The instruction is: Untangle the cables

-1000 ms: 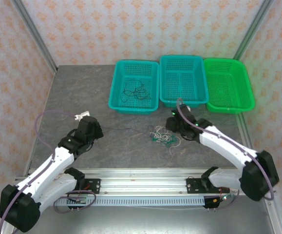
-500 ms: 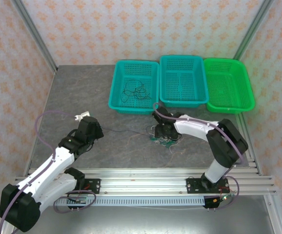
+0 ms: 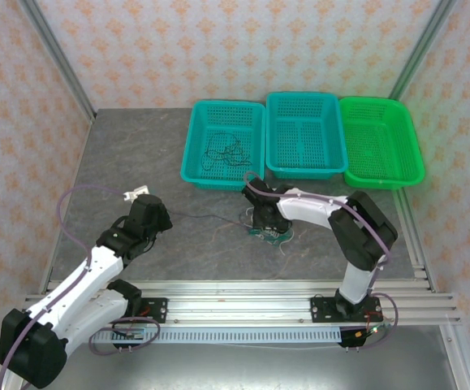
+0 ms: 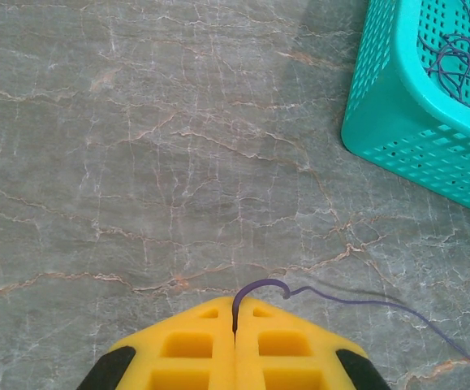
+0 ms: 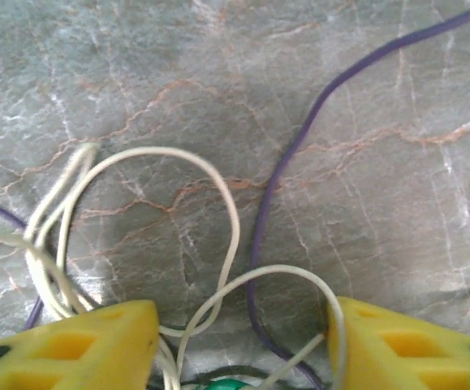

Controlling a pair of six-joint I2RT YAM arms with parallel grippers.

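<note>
The cables lie as a small whitish and green clump point(image 3: 273, 233) on the grey table, right of centre. A thin dark purple cable point(image 3: 206, 217) runs from it leftward to my left gripper point(image 3: 157, 218). In the left wrist view the left gripper point(image 4: 235, 303) is shut on that purple cable point(image 4: 260, 285), which curls out of the fingertips and trails right. My right gripper point(image 3: 263, 223) sits low over the clump. In the right wrist view the right gripper point(image 5: 243, 329) is open, with whitish loops point(image 5: 218, 191) and a purple cable point(image 5: 291, 162) lying between its yellow fingers point(image 5: 97, 341).
Three baskets stand in a row at the back: a teal basket point(image 3: 192, 154) holding dark wires point(image 3: 225, 151), a second teal basket point(image 3: 302, 168) and a green basket point(image 3: 381, 180). The first basket's corner point(image 4: 397, 122) shows in the left wrist view. A metal rail point(image 3: 235, 296) runs along the near edge.
The right arm has swung left from the clump's right side and come down over it. Its jaws widened, then narrowed somewhat. The left arm has kept still.
</note>
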